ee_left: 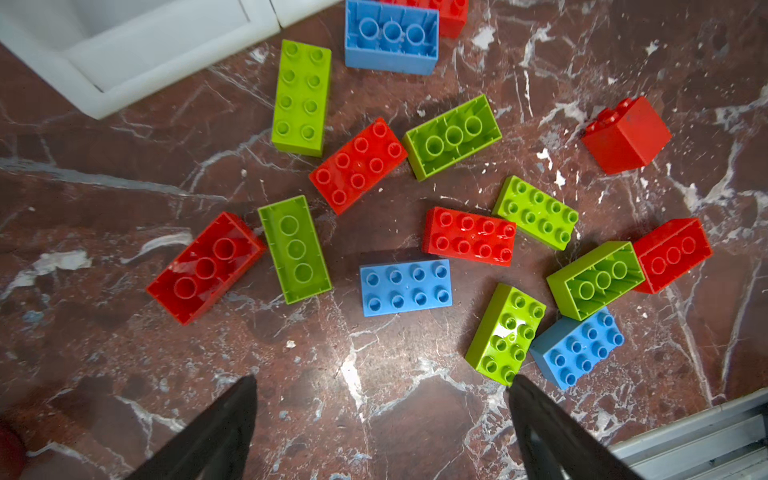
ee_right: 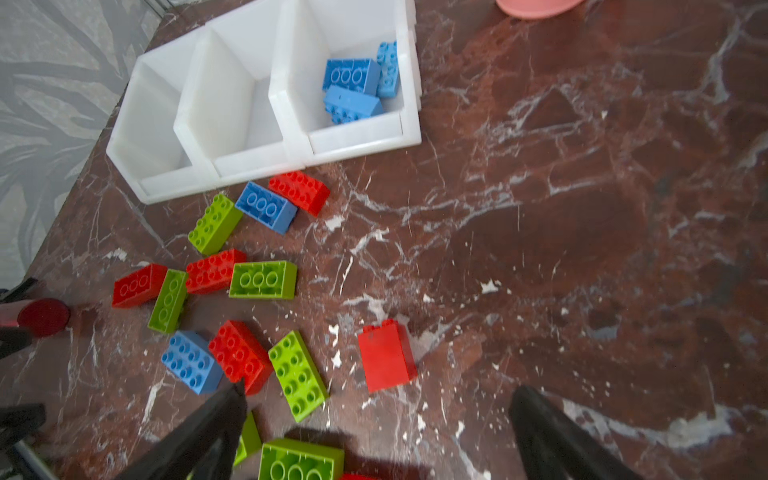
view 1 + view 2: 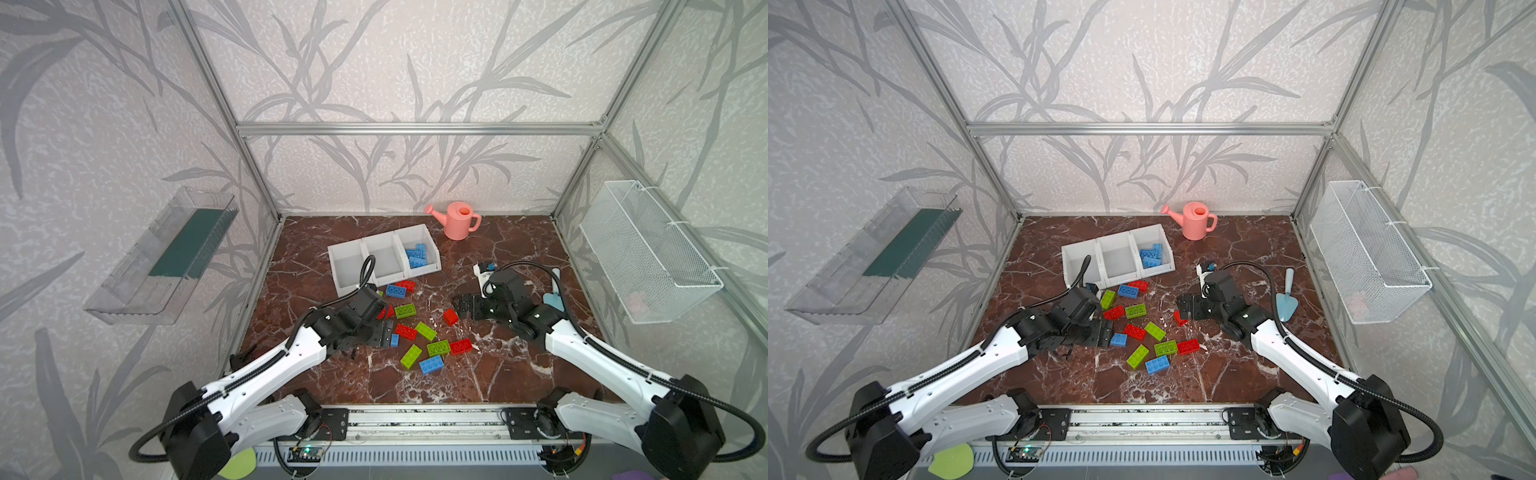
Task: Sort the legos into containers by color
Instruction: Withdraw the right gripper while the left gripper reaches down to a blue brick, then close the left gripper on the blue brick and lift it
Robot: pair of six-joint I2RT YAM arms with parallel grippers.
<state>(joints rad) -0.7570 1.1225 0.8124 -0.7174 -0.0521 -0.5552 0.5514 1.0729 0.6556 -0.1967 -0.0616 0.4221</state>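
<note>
Several red, blue and lime green legos [image 3: 424,330] lie scattered on the marble table in front of the containers [image 3: 388,277], three joined white bins. In the right-hand bin are three blue legos [image 2: 353,89]; the other two bins [image 2: 232,104] show nothing inside. My left gripper [image 1: 382,382] hangs open over bare table at the left edge of the pile, with a blue brick [image 1: 405,286] just ahead of it. My right gripper [image 2: 379,388] is open too, empty, above a red brick [image 2: 386,357] lying on its side at the pile's right edge.
A pink watering can [image 3: 457,220] stands at the back. A blue trowel [image 3: 1286,297] lies to the right of my right arm. A wire basket [image 3: 648,253] and a clear tray [image 3: 166,257] hang on the side walls.
</note>
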